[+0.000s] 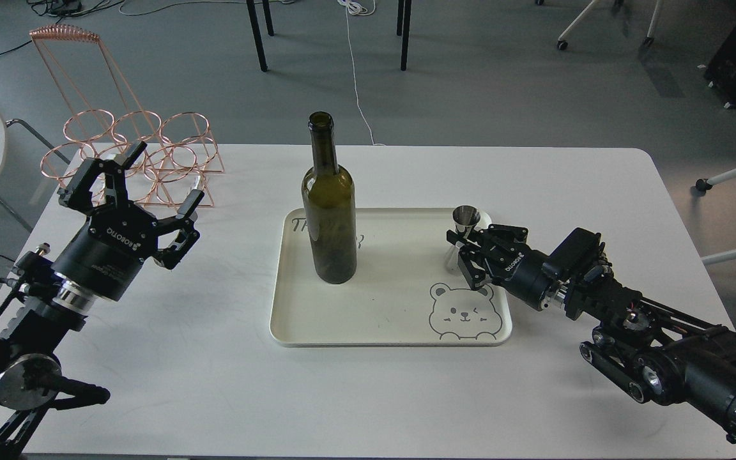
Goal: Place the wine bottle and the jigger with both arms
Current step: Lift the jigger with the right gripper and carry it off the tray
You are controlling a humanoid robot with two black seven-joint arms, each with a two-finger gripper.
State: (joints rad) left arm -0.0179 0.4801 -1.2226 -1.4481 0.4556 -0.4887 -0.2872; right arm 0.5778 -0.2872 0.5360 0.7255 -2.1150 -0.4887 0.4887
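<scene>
The dark olive-green wine bottle (329, 211) stands upright on the left part of a cream tray (368, 326). The small silver jigger (466, 218) is at the tray's right back corner, upright, with my right gripper (462, 245) shut around its waist. Its lower cone shows pale below the fingers. My left gripper (141, 185) is open and empty over the table's left side. It is well left of the bottle and just in front of the copper rack.
A copper wire bottle rack (131, 150) stands at the table's back left corner. The tray has a bear drawing (464, 313) at its front right. The white table (214, 383) ends near the right arm. Chairs and table legs stand on the floor beyond.
</scene>
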